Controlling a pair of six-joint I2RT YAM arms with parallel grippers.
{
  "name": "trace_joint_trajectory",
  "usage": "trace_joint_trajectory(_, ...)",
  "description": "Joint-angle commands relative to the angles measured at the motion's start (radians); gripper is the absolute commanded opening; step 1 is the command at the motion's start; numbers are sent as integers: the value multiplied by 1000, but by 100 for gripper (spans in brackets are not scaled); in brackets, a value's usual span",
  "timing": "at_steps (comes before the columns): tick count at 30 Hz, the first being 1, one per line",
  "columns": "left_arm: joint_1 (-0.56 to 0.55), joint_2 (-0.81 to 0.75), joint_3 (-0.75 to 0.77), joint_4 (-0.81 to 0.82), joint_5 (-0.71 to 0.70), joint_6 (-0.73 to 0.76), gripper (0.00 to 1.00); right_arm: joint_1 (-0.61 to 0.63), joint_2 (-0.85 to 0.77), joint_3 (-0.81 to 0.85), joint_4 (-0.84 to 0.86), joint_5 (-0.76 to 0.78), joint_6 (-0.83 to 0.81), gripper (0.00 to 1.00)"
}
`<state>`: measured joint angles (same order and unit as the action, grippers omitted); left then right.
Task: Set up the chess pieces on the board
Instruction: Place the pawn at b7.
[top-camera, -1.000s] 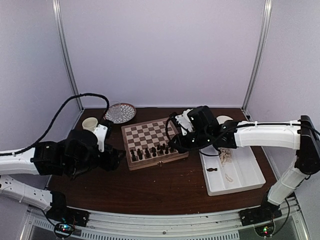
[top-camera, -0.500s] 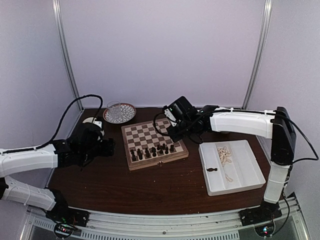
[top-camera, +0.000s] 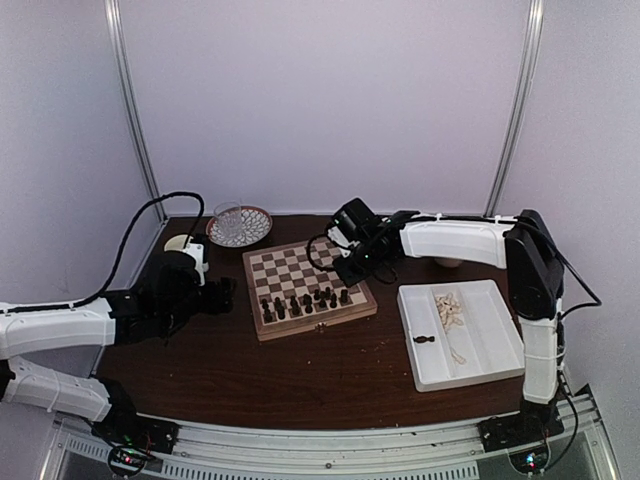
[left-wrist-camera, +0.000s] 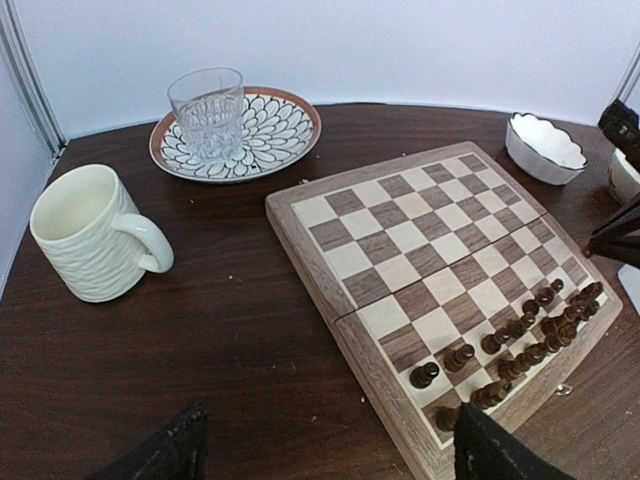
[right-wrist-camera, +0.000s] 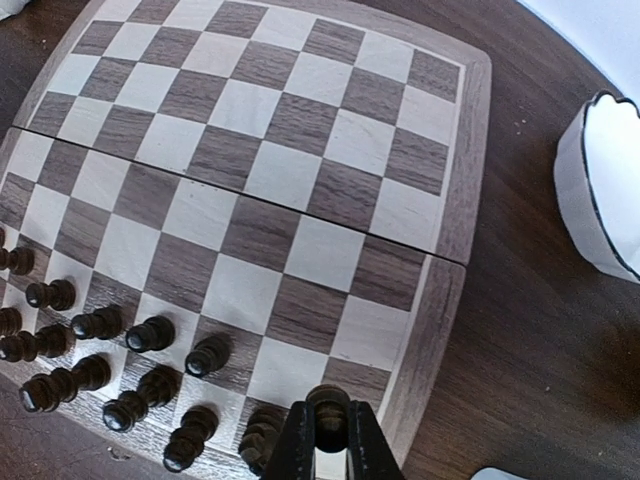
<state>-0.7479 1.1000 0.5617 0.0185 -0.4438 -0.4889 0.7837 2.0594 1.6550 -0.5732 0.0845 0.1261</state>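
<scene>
We see the board (top-camera: 300, 268) lying around the middle of the tabletop (top-camera: 300, 380), turned a little askew and somewhat closer to the far edge. The dark pieces (top-camera: 305, 300) stand crowded in the rows along its near side.

The right pincer (right-wrist-camera: 330, 425) is closed on a single dark piece (right-wrist-camera: 329, 403), pinched between its two fingers. It hangs over the board's corner that lies nearest the right edge of the tabletop. We cannot tell whether the piece touches the square below it.

The left pincer (left-wrist-camera: 330, 425) stands wide apart with nothing in it, just beside the board's left side.

The pale pieces (top-camera: 450, 308) lie heaped in a white tray (top-camera: 500, 360) near the right edge, and a stray dark piece (top-camera: 424, 340) lies near them in the same tray.

A cream mug (left-wrist-camera: 95, 235) sits near the left edge. A glass (left-wrist-camera: 207, 113) stands on a patterned plate (left-wrist-camera: 275, 130) toward the far left corner. A small white bowl (left-wrist-camera: 543, 148) stands just beyond the board's far right corner.
</scene>
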Motion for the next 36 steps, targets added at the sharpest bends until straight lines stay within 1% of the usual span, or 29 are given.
trace_joint_trajectory(1,2,-22,-20,77,30,23,89,-11,37,47,0,-81,3,0)
trace_joint_trajectory(5,2,-21,-26,96,64,34,97,-26,59,52,10,-158,18,0)
trace_joint_trajectory(21,2,-18,-25,106,100,52,98,-26,106,95,-35,-152,0,0)
trace_joint_trajectory(36,3,-15,-22,101,101,47,98,-26,117,100,-41,-155,-6,3)
